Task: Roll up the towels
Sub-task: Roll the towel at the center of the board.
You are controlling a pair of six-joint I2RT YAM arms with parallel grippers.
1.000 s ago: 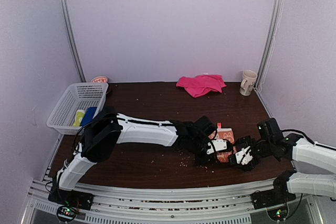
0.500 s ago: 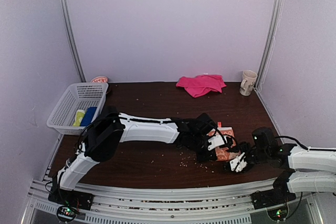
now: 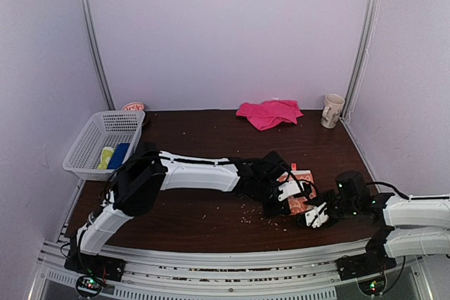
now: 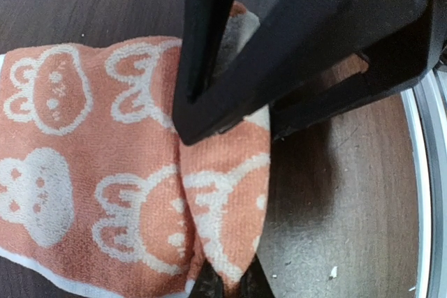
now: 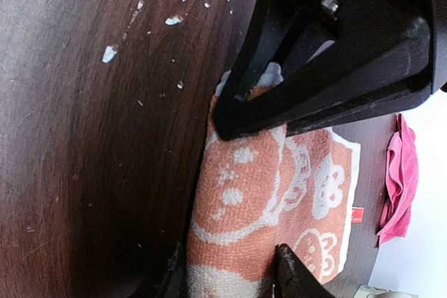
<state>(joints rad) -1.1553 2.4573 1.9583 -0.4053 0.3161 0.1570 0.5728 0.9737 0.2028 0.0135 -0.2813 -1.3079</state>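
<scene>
Rolling barely begun.
Left hand [image 3: 284,198] pinches a fold of orange rabbit-print terry towel [image 4: 105,172]; right hand [image 3: 314,216] astride it, grip unclear; crumpled pink towel [image 3: 269,112] untouched.

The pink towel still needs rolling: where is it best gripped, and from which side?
Probably the near edge of the pink towel, where a corner sticks out, pinched from above from the arms' side. It lies as a low crumpled heap, so that corner gives the easiest fold to catch, well away from the mug at its right.
</scene>
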